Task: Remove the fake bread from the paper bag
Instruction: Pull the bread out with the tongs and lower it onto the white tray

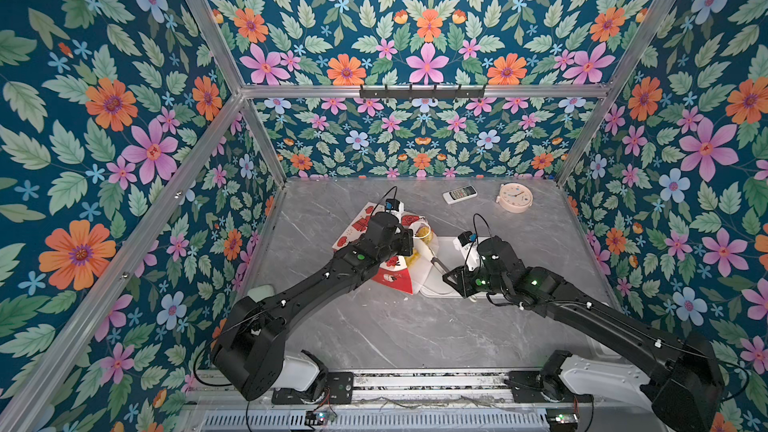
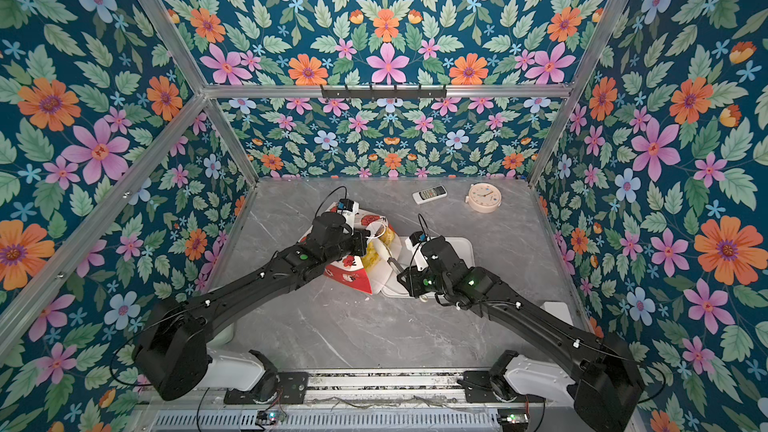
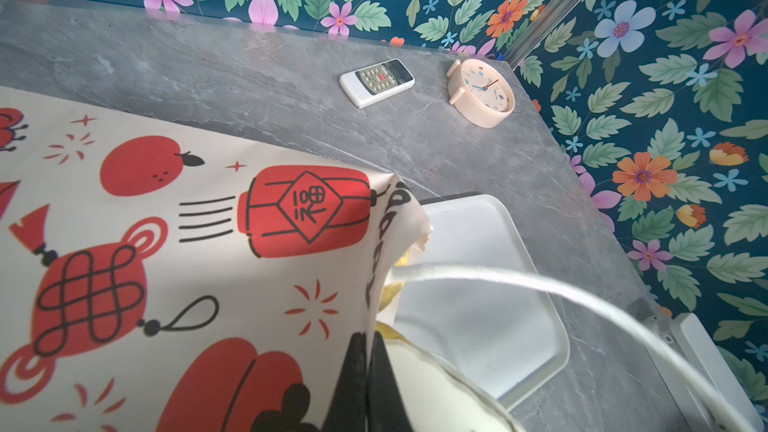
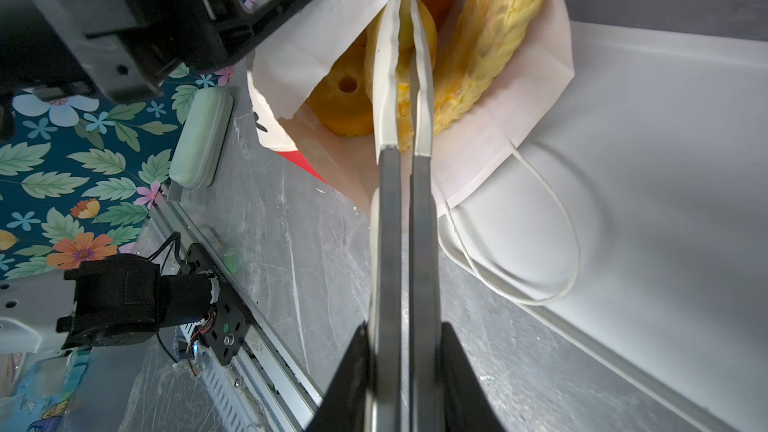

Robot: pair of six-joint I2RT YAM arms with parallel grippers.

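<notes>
The paper bag (image 1: 358, 226) (image 2: 349, 274) lies on its side, its mouth over the white tray (image 1: 446, 247) (image 4: 665, 160). My left gripper (image 3: 368, 338) (image 1: 409, 243) is shut on the bag's upper rim (image 3: 187, 222) and holds the mouth up. My right gripper (image 4: 404, 326) (image 1: 451, 276) is shut on metal tongs (image 4: 388, 222) with white tips. The tips reach into the bag and pinch one yellow piece of fake bread (image 4: 405, 35). Beside it inside lie a long twisted stick (image 4: 490, 47) and a ring donut (image 4: 340, 97). Yellow bread (image 1: 423, 233) shows at the mouth in both top views.
A white remote (image 1: 459, 194) and a cream alarm clock (image 1: 515, 197) sit at the back of the grey marble table. A pale green case (image 4: 201, 137) lies near the front left. The bag's lower cord handle (image 4: 540, 243) rests on the tray.
</notes>
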